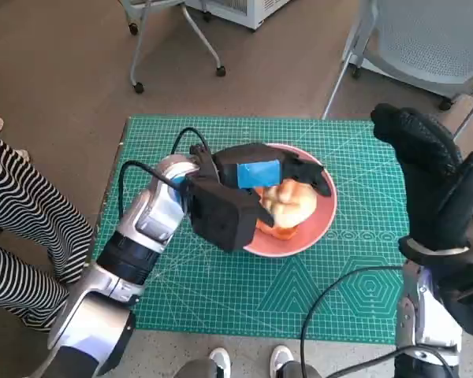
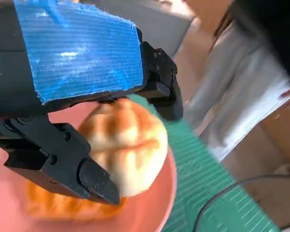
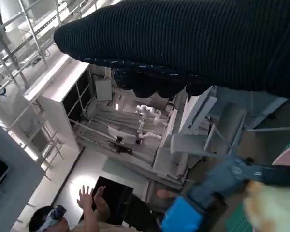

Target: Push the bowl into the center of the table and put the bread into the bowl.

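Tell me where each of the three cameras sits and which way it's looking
Head view: from the robot's head, steeply down at the table; both forearms, left hand and right hand show.
Left wrist view: behind the left hand, facing the bread in the bowl.
Right wrist view: behind the raised right hand, facing the room.
All three show the bread.

You have a round pink bowl [image 1: 319, 228] that looks like smooth, faintly glossy plastic, sitting on a matt green cutting mat [image 1: 221, 291] printed with fine pale lines. At the bowl's 9 o'clock side your black hard-plastic left hand [image 1: 256, 177] wears shiny, ribbed blue tape, over a golden bread roll [image 1: 288, 201] with a soft, matt crust. At 3 o'clock, your right hand [image 1: 433, 185] is in a black knitted cloth glove, rough and dull.
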You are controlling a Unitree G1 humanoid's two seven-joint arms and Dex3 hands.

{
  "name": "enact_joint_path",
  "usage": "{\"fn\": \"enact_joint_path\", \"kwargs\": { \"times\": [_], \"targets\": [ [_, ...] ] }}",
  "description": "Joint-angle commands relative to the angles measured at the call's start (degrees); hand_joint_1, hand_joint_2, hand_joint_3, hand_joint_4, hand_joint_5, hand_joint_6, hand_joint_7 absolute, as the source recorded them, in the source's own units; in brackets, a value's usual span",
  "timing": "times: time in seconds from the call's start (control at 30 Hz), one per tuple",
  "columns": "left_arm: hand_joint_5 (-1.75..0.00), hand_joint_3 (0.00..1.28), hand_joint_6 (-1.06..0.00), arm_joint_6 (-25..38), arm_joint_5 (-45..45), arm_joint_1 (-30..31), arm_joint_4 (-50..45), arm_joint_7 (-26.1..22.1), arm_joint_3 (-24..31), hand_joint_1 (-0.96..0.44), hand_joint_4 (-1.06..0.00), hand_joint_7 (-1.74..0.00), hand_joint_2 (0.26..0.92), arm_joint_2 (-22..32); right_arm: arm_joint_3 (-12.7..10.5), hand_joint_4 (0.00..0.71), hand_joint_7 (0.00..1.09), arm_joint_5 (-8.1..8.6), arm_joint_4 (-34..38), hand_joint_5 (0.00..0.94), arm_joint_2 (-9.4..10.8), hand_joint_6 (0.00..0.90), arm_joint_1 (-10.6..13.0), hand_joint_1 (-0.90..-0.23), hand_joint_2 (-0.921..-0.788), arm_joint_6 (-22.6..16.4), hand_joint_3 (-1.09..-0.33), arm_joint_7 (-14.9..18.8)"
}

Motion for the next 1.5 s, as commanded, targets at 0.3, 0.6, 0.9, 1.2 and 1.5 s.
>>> {"fn": "enact_joint_path", "kwargs": {
  "times": [0.3,0.6,0.9,1.2,1.5],
  "targets": [
    [0.00,0.02,-0.18,-3.36,-0.60,1.00,-0.19,1.12,1.51,-0.26,-0.02,-0.07,0.792,1.15,0.12,0.224,0.55,-0.67,0.67,0.000,0.10,0.118,0.67,-0.717,-0.921,0.88,-0.721,-0.77],
    [0.00,0.02,-0.16,-2.97,-6.48,1.73,-1.26,-0.80,6.55,-0.31,0.00,-0.05,0.797,3.06,0.54,0.224,0.55,-0.75,0.80,0.000,0.17,0.116,0.07,-0.711,-0.921,0.88,-0.722,-0.98],
    [0.00,0.04,-0.17,-2.01,-22.69,3.53,-1.27,-4.61,16.93,-0.45,0.00,-0.05,0.852,1.63,0.65,0.223,0.56,-0.92,-1.06,0.000,-0.37,0.108,-0.48,-0.719,-0.921,2.22,-0.724,-1.49],
    [-0.02,0.22,-0.15,7.76,-42.74,8.91,-9.18,-1.16,27.36,-0.61,-0.04,-0.15,0.918,-6.28,0.19,0.233,0.57,-0.17,-3.18,0.005,-0.77,0.121,-2.23,-0.733,-0.921,4.91,-0.712,-2.10],
    [-0.06,0.32,0.00,10.82,-47.61,14.79,-17.88,4.26,30.00,-0.68,-0.05,-0.51,0.921,-10.18,0.80,0.239,0.57,-1.00,-3.92,0.007,-0.37,0.131,-3.83,-0.722,-0.921,6.02,-0.698,-2.80]
  ]
}}
